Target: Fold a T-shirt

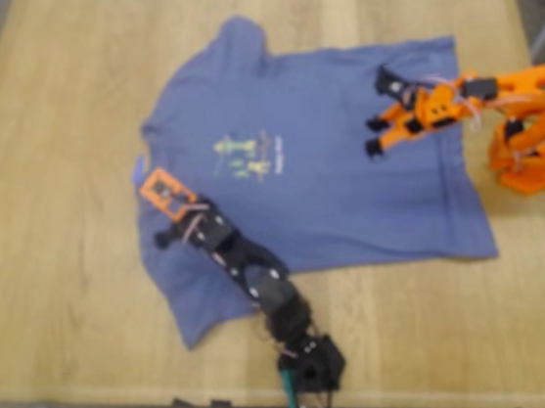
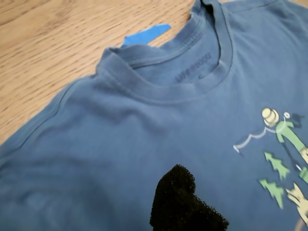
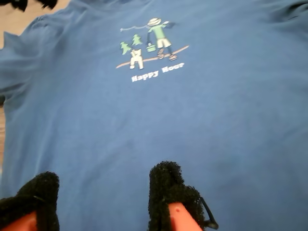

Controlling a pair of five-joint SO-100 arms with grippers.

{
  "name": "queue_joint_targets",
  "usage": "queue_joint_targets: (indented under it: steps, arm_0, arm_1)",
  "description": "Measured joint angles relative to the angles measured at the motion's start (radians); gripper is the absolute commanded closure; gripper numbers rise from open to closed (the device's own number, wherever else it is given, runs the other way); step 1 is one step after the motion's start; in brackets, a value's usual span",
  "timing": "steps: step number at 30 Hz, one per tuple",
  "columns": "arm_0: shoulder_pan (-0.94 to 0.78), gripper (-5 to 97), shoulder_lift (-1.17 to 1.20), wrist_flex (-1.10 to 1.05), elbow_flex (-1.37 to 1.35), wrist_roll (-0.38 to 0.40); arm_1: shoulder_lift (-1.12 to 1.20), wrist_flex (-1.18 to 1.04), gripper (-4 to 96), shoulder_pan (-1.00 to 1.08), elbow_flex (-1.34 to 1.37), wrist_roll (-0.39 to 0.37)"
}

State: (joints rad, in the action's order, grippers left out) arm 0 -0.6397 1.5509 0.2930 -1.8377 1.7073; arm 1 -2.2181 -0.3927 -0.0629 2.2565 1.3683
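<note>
The slate-blue T-shirt (image 1: 330,188) lies spread flat on the wooden table, collar toward the exterior view's left and print (image 1: 247,156) face up. My first gripper (image 1: 161,192), orange on a black arm, hovers over the shirt beside the collar (image 2: 168,82). Only one black foam pad (image 2: 180,202) shows in the first wrist view, over the chest. My second gripper (image 1: 377,113), on the orange arm, is open and empty over the shirt's lower body. Its two foam pads (image 3: 168,192) stand apart just above the cloth, facing the print (image 3: 149,48).
A blue tape scrap (image 2: 144,34) lies on the table just beyond the collar, and it also shows in the exterior view (image 1: 138,169). The second arm's orange base (image 1: 532,150) stands at the exterior view's right. The table's edge (image 1: 127,398) runs near the black arm's base (image 1: 311,367).
</note>
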Motion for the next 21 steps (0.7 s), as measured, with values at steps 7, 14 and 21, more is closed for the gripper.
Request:
queue_joint_targets:
  steps: [7,14,21]
  arm_0:
    - [-0.012,21,-0.31,-0.002,0.336,-0.006]
    - [-0.018,18,-0.597,0.081,0.695,0.021]
    - [-0.038,21,-0.796,0.221,0.954,0.032]
  arm_1:
    - [0.12,0.107,60.6,-0.058,-0.037,-0.014]
    - [0.166,0.178,62.9,-0.055,-0.037,-0.046]
    - [0.181,0.204,62.9,-0.051,-0.037,-0.061]
